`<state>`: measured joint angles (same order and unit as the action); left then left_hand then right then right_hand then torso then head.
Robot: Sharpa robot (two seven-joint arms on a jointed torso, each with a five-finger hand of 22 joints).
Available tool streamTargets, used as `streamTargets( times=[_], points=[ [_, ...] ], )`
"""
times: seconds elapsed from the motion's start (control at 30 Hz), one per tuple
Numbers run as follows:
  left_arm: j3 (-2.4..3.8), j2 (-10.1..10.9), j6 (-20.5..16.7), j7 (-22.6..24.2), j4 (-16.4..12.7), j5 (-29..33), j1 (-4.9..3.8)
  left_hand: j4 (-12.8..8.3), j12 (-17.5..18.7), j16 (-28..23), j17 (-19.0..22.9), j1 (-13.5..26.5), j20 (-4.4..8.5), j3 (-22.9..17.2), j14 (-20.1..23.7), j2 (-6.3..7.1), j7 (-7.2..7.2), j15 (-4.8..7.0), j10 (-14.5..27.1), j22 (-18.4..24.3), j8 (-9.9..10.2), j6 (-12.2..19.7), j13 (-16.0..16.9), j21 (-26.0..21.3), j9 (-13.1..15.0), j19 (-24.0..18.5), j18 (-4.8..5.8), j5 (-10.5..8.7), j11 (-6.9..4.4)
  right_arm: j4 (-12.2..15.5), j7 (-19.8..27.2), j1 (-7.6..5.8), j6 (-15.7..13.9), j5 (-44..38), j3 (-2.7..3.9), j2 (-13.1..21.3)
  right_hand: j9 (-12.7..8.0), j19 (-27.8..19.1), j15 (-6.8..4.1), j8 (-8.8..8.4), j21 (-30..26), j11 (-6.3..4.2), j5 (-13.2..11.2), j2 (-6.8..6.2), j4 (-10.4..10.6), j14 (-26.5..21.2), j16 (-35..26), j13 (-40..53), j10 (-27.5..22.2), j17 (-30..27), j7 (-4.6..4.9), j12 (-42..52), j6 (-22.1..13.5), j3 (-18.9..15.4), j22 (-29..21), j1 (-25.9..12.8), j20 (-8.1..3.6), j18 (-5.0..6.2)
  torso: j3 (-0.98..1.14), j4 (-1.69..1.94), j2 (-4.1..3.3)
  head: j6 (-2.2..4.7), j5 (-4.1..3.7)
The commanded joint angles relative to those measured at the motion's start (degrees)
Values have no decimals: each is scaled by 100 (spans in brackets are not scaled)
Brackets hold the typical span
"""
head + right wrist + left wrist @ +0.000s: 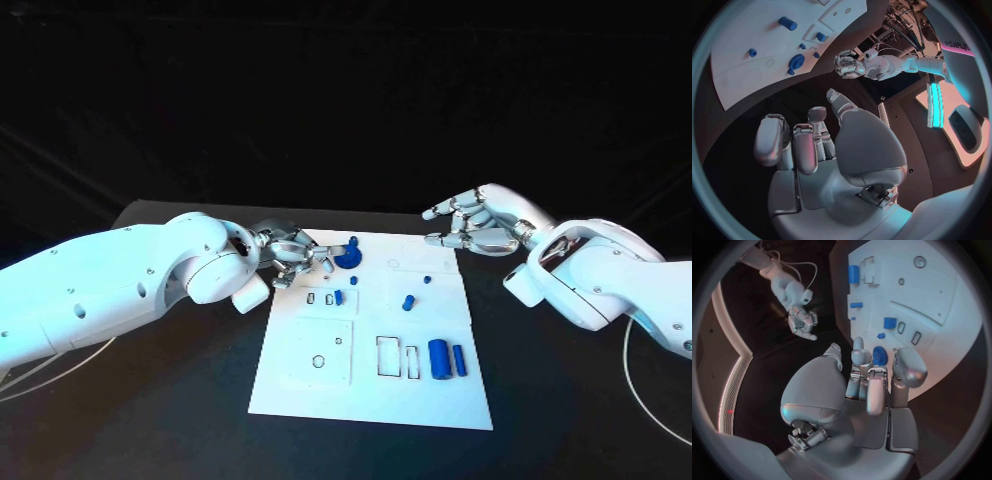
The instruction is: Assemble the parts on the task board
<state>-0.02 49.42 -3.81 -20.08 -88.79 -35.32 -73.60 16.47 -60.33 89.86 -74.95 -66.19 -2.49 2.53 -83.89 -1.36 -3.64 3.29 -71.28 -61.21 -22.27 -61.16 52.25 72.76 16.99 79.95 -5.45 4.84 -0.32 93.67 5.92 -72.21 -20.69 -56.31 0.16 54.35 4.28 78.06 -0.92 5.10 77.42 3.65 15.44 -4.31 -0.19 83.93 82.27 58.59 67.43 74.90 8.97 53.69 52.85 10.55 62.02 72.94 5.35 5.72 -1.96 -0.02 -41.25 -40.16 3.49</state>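
The white task board lies in the middle of the table. A round blue part sits near its far left corner. My left hand hovers just left of that part with fingers apart and nothing in them; in the left wrist view the fingertips flank the round blue part. My right hand hangs above the board's far right corner, fingers spread and empty. Two blue cylinders lie side by side near the board's near right. A small blue piece lies mid-board.
More small blue pieces lie beside empty slots on the board's left half. Rectangular recesses and a square plate with holes mark the near half. Black table surrounds the board, with white cables at both sides.
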Motion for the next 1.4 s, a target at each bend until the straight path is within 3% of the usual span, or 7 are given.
streamTargets(
  times=[0.03,0.13,0.3,0.43,0.8,1.03,1.4],
  points=[
    [-3,-202,1119,-1381,175,-1670,-100,14,-131,14,-1505,-28,22,149,-611,-84,-7,69,-26,-385,-253,145,147,263,256,149,86,-35,-23,-43,157,-16,158,504,-3,35,7,-37,18,28,-25,10,27,8,-41,315,-10,2,40,123,-3,36,37,5,-3,43,-13,-30,32,6,48,-35,15],
    [-10,-446,1298,-1539,383,-1909,-165,15,-55,14,-1505,-77,42,278,-611,-142,4,89,69,-362,-473,299,66,252,503,180,78,-35,-31,-84,134,-24,167,526,-3,50,8,-38,16,32,-28,9,32,12,-42,313,-17,-2,39,111,-4,35,41,6,-8,44,-14,-29,36,18,59,-50,15],
    [-28,-804,1443,-1675,676,-2194,-222,11,-190,14,-1505,-62,65,465,-611,-217,40,109,4,-936,-760,448,228,592,829,416,182,-37,-44,-130,99,-30,191,535,-4,42,8,-38,16,32,-28,9,32,12,-42,313,-17,-2,39,111,-4,35,41,6,-8,44,-14,-29,37,15,60,-56,41],
    [-49,-1025,1579,-1736,891,-2340,-262,13,-323,14,-1505,-7,75,626,-611,-273,57,125,-63,-1158,-969,561,376,724,1091,486,222,-81,-64,-151,67,-31,208,533,-5,34,9,-40,15,38,-31,8,38,19,-40,310,-28,4,47,94,-5,46,48,5,-13,43,-15,-28,35,13,49,-60,49],
    [-156,-1538,1863,-1803,1394,-2494,-290,24,-476,14,-1505,126,93,888,-611,-293,84,138,-143,-1389,-1174,663,546,860,1380,551,260,-193,-84,-207,11,-32,254,516,-6,-8,10,-49,14,44,-41,8,40,22,-36,305,-43,-16,36,69,-6,27,55,2,-36,37,-17,-24,19,20,41,-109,44],
    [-206,-1647,2013,-1820,1498,-2501,-288,26,-514,14,-1505,176,103,965,-611,-303,95,148,-169,-1450,-1219,676,590,896,1447,568,270,-206,-95,-230,-3,-32,271,514,-7,-35,11,-56,14,48,-50,7,41,24,-32,302,-52,-25,32,55,-6,20,59,-3,-53,29,-18,-21,20,7,24,-119,49],
    [-219,-1699,2215,-1840,1509,-2502,-287,18,-548,14,-1505,188,113,1015,-611,-341,110,158,-194,-1507,-1259,681,629,930,1505,584,280,-207,-108,-258,-14,-32,295,508,-10,-73,11,-61,13,52,-55,7,43,24,-26,300,-59,-33,28,46,-7,16,61,-9,-63,19,-19,-19,10,27,29,-176,39]
  ],
)
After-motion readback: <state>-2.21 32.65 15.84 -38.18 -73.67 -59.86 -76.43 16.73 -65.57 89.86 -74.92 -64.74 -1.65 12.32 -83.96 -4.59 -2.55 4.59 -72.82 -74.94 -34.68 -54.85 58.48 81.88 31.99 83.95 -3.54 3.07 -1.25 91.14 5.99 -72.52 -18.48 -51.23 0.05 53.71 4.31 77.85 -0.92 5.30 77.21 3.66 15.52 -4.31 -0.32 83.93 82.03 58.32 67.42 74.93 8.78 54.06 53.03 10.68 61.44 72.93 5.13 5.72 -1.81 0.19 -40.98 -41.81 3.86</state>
